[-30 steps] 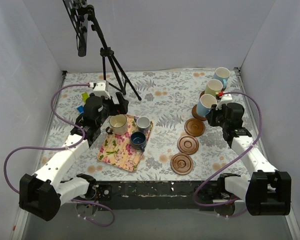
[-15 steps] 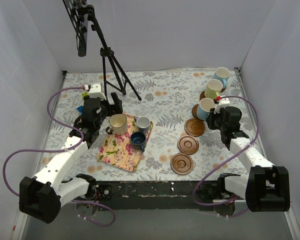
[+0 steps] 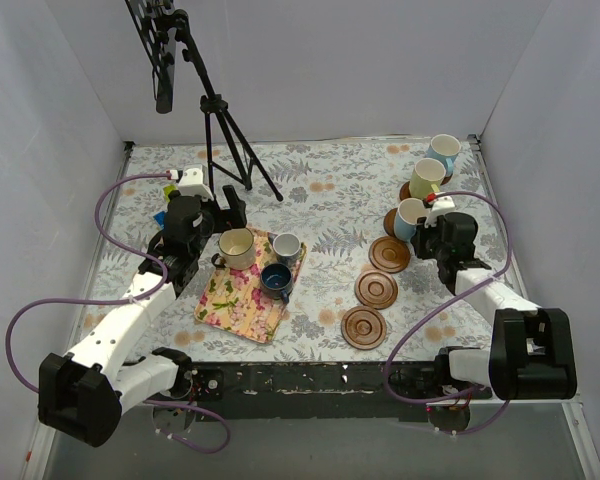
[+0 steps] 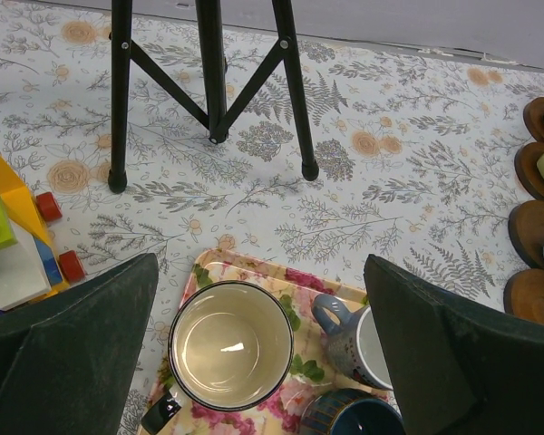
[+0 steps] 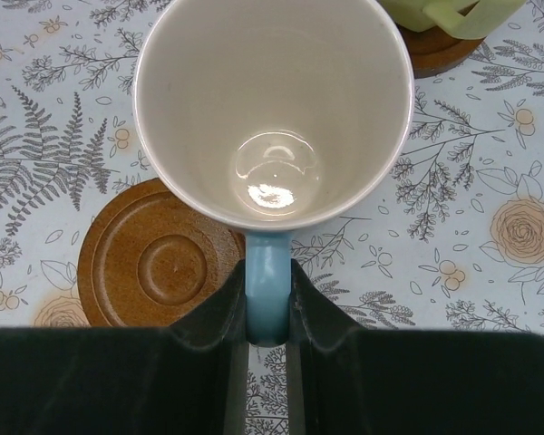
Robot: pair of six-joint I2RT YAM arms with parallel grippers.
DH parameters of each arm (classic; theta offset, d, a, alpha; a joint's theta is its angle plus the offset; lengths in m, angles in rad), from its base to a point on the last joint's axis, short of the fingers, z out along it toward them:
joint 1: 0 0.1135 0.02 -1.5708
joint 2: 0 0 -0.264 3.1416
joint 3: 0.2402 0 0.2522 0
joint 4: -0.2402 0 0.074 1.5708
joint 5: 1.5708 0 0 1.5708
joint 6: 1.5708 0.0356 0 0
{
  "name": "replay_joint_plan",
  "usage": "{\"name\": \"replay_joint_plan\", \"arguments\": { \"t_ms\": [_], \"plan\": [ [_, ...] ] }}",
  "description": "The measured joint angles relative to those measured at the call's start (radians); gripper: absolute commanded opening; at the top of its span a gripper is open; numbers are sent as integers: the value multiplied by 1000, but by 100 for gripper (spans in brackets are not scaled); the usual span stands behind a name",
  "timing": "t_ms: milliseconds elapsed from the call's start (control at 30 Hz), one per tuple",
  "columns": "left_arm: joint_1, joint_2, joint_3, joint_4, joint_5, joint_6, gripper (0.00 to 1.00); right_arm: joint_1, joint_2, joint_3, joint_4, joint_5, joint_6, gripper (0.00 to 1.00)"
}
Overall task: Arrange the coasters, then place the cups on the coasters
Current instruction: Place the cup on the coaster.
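Two cups on coasters, far-right counter corner; right pincer grips third cup by handle; left pincer wide; three remain.

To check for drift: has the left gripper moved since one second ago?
Yes. The left gripper has shifted slightly left, away from the tripod foot.

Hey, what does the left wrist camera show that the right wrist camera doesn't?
Only left wrist: tripod legs, toy blocks, and a cream cup on the floral mat. Only right wrist: the right end effector shut on the handle of the light blue cup. Both: fern-print tablecloth, brown coasters, the yellow-green cup.
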Motion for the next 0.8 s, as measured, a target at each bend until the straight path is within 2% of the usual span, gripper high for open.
{"name": "replay_joint_plan", "arguments": {
  "t_ms": [800],
  "plan": [
    [0,8,0,1,5,5,98,0,107,68,53,26,-45,1]
  ]
}}
